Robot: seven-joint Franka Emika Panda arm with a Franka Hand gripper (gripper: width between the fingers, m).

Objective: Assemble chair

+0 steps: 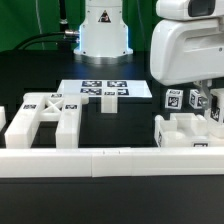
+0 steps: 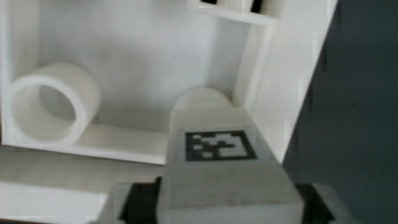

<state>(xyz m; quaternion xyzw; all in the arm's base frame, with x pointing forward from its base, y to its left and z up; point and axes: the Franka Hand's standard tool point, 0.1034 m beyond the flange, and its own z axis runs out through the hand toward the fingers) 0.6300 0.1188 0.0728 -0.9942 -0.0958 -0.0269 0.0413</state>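
Gripper (image 2: 228, 200) pinches glossy white blocky post (image 2: 217, 112); sq. tag (image 2: 217, 147).

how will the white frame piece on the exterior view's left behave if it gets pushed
Probably stiff: the frame piece looks like thick, blocky plastic. Its glossy surface suggests it would slide on the dark table rather than tip, since it seems to lie low and flat. Its open gaps hint it is light for its size.
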